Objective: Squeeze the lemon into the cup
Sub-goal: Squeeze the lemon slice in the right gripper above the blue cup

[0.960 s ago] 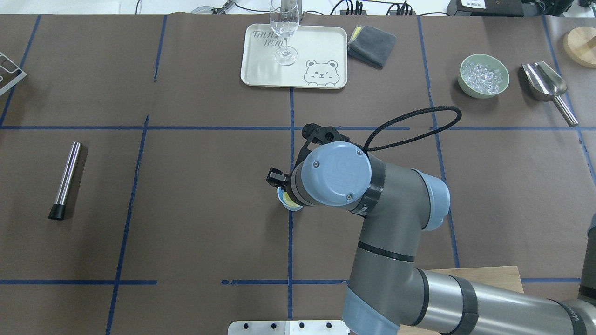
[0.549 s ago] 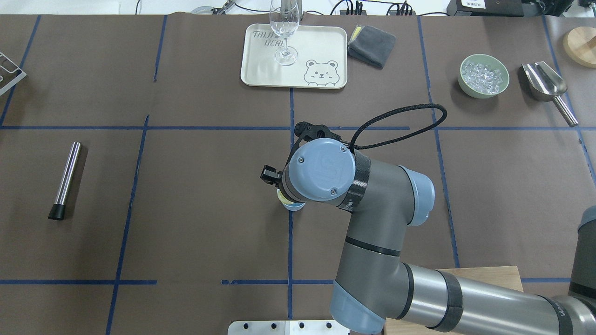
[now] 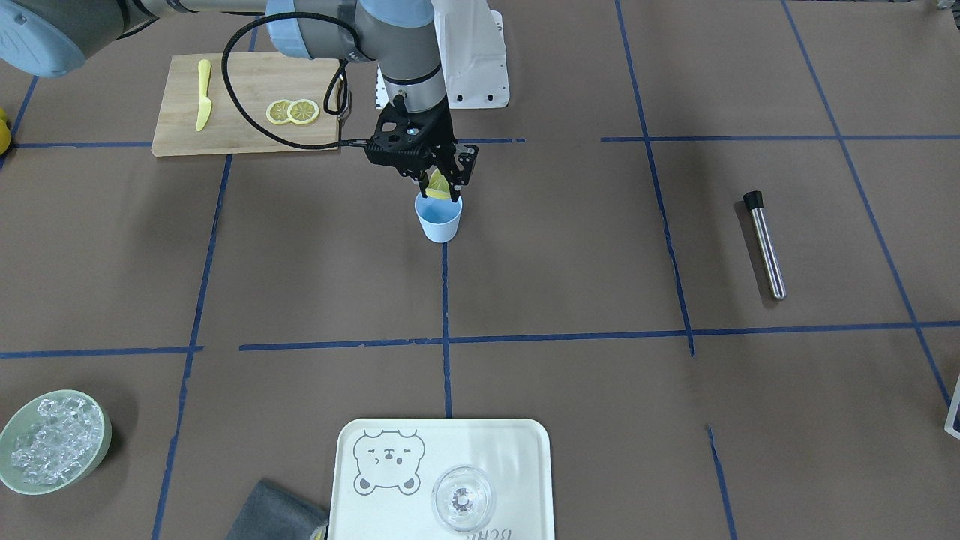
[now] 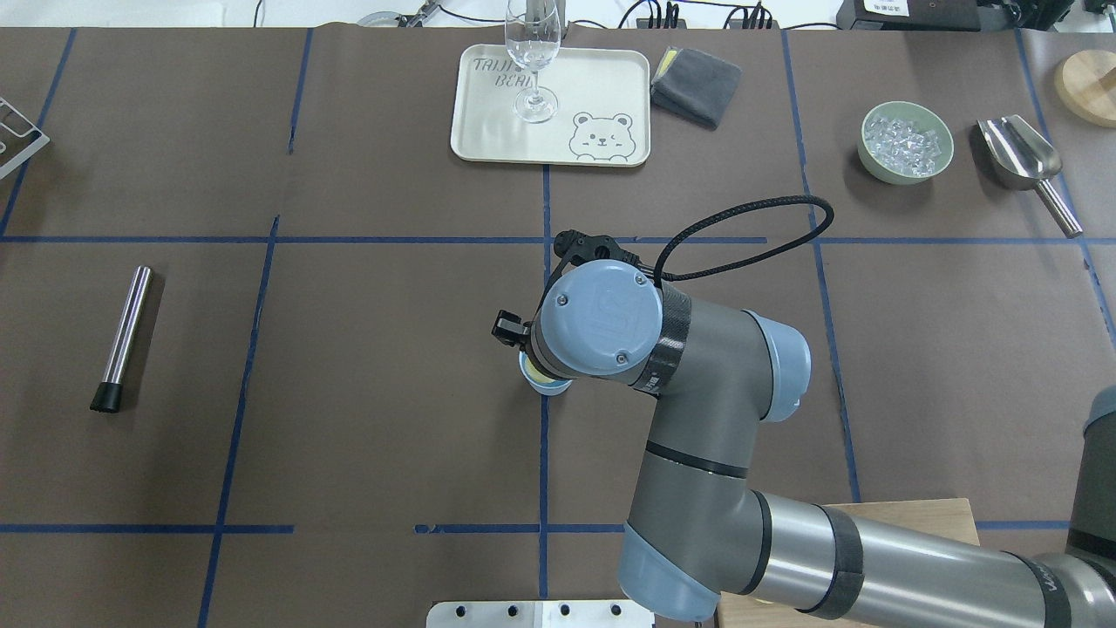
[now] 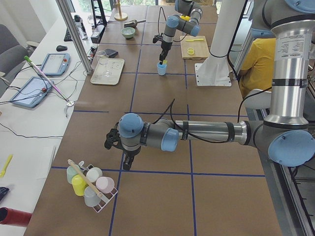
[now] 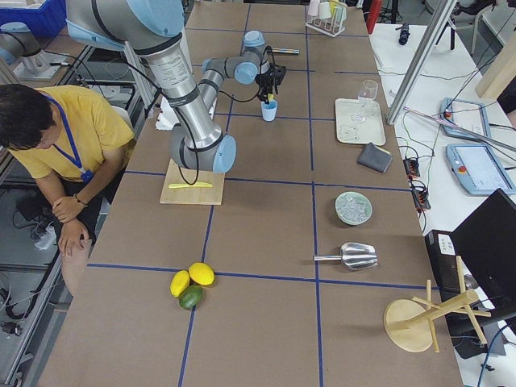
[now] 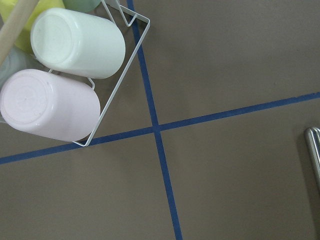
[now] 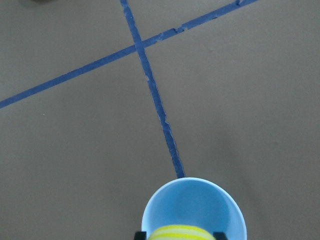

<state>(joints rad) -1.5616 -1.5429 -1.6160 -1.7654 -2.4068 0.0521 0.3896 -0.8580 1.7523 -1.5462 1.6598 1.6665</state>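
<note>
The light blue cup (image 3: 439, 221) stands on the table's centre line. My right gripper (image 3: 440, 189) points down right over the cup's mouth and is part open, holding the yellow lemon (image 3: 438, 183). In the right wrist view the lemon (image 8: 175, 233) sits between the fingertips just above the cup (image 8: 194, 205). In the overhead view my wrist hides most of the cup (image 4: 546, 385). My left gripper (image 5: 126, 164) shows only in the exterior left view, hanging over the table near a cup rack. It is open.
A wooden board (image 3: 247, 112) holds a yellow knife (image 3: 202, 105) and two lemon slices (image 3: 292, 111). There is a tray (image 3: 375, 510) with a clear glass (image 3: 463, 499), a bowl of ice (image 3: 52, 441), a metal rod (image 3: 765, 244), a scoop (image 4: 1024, 161), a grey cloth (image 4: 696, 83) and a cup rack (image 5: 91, 184).
My right arm shifted a little to the left over the cup, then held nearly still. The lemon stays gripped above the cup.
</note>
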